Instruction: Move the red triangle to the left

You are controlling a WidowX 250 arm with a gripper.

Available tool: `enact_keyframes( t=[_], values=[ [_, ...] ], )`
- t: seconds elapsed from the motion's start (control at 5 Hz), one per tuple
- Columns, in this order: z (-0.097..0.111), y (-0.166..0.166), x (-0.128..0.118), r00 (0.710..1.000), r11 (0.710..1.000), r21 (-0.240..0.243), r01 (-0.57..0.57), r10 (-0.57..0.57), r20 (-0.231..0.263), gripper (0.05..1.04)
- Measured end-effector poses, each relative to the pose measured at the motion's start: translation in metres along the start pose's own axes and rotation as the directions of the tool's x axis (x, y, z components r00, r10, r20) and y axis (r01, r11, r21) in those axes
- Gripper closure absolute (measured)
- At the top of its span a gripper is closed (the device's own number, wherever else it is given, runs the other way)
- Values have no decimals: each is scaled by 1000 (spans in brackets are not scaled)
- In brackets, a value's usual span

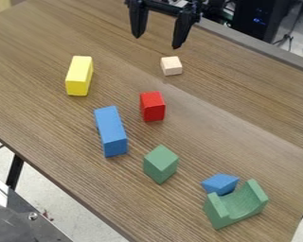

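The gripper (158,41) hangs over the far part of the desk (40,99), at the top of the view, its fingers (182,30) spread apart and holding nothing. Just nearer the camera than the fingertips sits a pale wooden cube (172,66). Beyond it, on the camera side of the fingers, stands the red block (153,106), well inside the desk's edges. Left of the fingers and nearer the camera is a yellow block (79,75); open wood stretches between it and the red block, giving sideways room. Closer in, a long blue block (111,131) lies left of the red one with a narrow gap between them, so room on that side is tight. Farther from the fingers come a green block (160,164), then a small blue block (220,183) tucked beside a green curved block (236,204); whether those two touch I cannot tell. The desk's far edge slopes down to the right behind the fingers.
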State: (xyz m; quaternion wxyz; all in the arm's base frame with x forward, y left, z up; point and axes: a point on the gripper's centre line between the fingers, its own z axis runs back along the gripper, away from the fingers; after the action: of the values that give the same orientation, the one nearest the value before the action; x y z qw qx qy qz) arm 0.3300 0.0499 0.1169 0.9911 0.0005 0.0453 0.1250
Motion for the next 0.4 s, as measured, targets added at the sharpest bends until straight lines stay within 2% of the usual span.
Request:
enact_keyframes(
  t=[0.2, 0.4],
  values=[
    [-13, -1, -3, 999, 1000, -1, 0, 0, -45, 84],
    [-28, 2, -12, 976, 978, -63, -200, 193, -100, 84]
  ],
)
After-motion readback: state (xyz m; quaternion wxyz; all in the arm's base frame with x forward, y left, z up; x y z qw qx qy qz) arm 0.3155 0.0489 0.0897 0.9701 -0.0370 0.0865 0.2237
